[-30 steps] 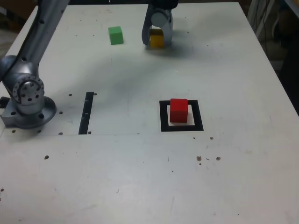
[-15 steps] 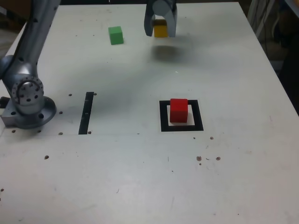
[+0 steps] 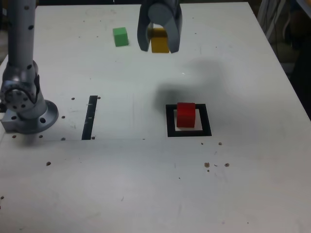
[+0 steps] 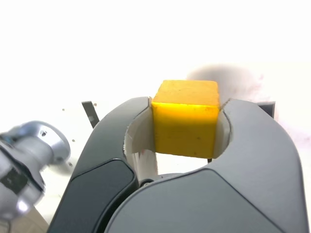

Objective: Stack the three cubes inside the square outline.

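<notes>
Gripper [image 3: 159,42] sits in the upper middle of the exterior view, raised off the table [image 3: 146,184], jaws clamped on the yellow cube [image 3: 159,41]. In the wrist view the yellow cube [image 4: 186,118] fills the centre, pinched between the two dark fingers [image 4: 255,141], both inner faces touching its sides, top face of the cube clear of the jaws. A soft shadow lies on the table below and right of the gripper, upper-middle to centre right of the exterior view

Green cube [image 3: 120,36] rests on the table in the upper left of the exterior view, just beside the gripper on the exterior view's left, apart from it, not touched

Red cube [image 3: 185,114] stands inside the square outline [image 3: 170,121], centre right of the exterior view, upright, on the pale centre, nothing on top of it. The black frame shows on all four sides around it. Yellow cube is well apart from the outline, higher in the frame

Straight black tape strip [image 3: 90,117] lies at the centre left of the exterior view, running up-down, between the arm base [image 3: 25,104] and the square outline. Arm base is at the left edge, the silver arm link going straight up out of the frame at the upper left

Small dark specks scattered over the lower half of the table. In the wrist view the background is overexposed, mostly white
</notes>
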You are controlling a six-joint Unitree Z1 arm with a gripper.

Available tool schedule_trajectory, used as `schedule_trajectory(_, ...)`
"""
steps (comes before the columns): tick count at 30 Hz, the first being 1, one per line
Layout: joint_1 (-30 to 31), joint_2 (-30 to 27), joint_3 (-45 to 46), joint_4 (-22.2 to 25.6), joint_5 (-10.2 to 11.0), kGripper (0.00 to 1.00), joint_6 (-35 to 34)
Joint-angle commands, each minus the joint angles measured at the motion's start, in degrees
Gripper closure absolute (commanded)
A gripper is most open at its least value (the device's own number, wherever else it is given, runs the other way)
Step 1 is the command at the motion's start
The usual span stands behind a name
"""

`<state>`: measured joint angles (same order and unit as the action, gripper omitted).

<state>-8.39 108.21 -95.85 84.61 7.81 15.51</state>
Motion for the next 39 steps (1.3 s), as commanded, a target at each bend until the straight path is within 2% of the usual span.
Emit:
schedule_trajectory(1,9.52,-0.11,0.82,-0.36,0.41,0.85,-8.50)
schedule_trajectory(4,15.37,1.67,1.12,-1.48,0.76,0.85,-14.49)
schedule_trajectory(7,19.54,3.89,0.52,-3.22,-0.15,0.85,-18.71)
schedule_trajectory(15,24.59,6.48,-0.92,-5.01,-2.88,0.85,-23.42)
schedule_trajectory(23,24.15,7.34,0.46,-5.83,-2.65,0.85,-23.28)
schedule_trajectory(32,20.76,8.01,3.79,-10.94,-3.43,0.85,-20.60)
schedule_trajectory(39,20.25,8.09,4.11,-11.54,-3.38,0.84,-20.25)
